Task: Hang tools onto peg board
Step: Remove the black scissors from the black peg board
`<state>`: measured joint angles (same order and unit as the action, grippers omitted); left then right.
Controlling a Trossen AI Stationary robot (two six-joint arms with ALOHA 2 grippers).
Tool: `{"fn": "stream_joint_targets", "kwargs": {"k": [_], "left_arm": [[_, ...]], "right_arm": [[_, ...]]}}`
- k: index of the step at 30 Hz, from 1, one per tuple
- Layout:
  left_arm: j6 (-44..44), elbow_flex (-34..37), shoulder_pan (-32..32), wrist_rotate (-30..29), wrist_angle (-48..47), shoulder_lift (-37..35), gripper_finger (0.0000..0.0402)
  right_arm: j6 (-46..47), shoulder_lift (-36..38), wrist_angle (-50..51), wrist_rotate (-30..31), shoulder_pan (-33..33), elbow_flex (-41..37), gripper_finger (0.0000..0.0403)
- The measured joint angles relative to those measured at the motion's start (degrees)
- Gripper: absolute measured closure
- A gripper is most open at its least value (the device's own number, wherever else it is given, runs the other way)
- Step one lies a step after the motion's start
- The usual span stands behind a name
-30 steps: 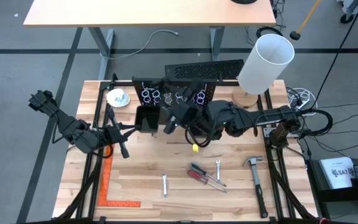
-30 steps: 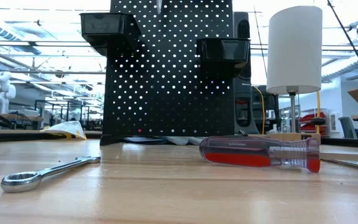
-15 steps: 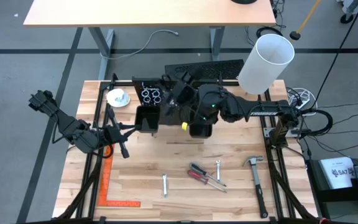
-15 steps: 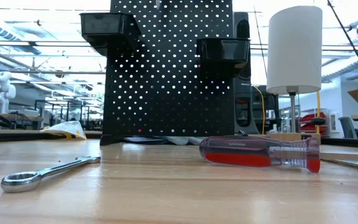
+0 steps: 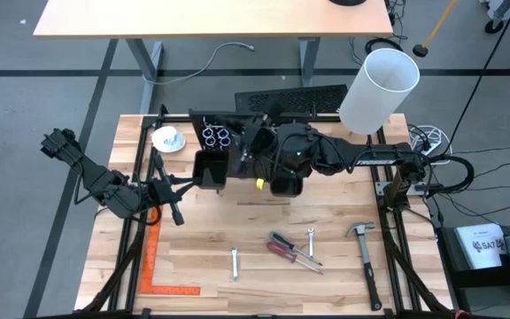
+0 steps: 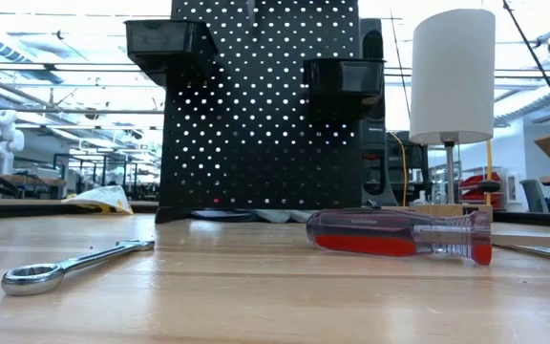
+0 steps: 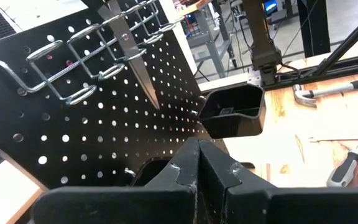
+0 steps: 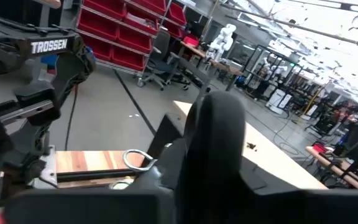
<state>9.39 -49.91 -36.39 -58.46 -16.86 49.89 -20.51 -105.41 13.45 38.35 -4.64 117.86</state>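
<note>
Setting: wooden bench (image 5: 237, 226) on a dark frame, grey floor around it, a second pale desk beyond.
Peg board (image 6: 261, 105): black perforated panel standing upright at the far middle of the bench, carrying 2 black square bins (image 6: 344, 76) and a row of silvery wire rings (image 7: 73, 53).
Scissors (image 7: 135, 65): blades hang point-down through the wire rings on the peg board.
Right tool (image 5: 253, 142): reaches over the top of the peg board at the ring row; its fingers are clenched on a dark handle (image 8: 219, 140), with a small yellow piece (image 5: 258, 183) showing just below the arm.
Left tool (image 5: 173, 190): waits high over the bench on the near left of the peg board, fingers closed together on nothing.
Loose tools: red-handled screwdriver (image 5: 283, 251) and dark-handled screwdriver (image 5: 283, 241) lie side by side near the front; 2 short wrenches (image 5: 235, 264) flank them; hammer (image 5: 364, 248) lies to the right.
Other: white cylinder (image 5: 377, 89) at the far right corner; orange square ruler (image 5: 158, 266) at the front left.
</note>
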Motion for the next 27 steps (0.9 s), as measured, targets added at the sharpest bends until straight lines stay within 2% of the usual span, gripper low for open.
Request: {"fn": "stream_joint_targets", "kwargs": {"k": [3, 19, 27], "left_arm": [[0.00, 0.00, -0.01, 0.00, 0.00, 0.00, 0.0393], [0.00, 0.00, 0.01, -0.01, 0.00, 0.00, 0.0393], [-0.01, 0.00, -0.01, 0.00, 0.00, 0.00, 0.0393]], "right_arm": [[0.01, -0.02, -0.33, 0.16, -0.16, -0.04, 0.0364], [-0.62, -0.33, -3.42, 0.70, -0.70, 0.59, 0.0364], [-5.32, -0.13, -3.96, 0.24, -0.72, 0.77, 0.0364]]}}
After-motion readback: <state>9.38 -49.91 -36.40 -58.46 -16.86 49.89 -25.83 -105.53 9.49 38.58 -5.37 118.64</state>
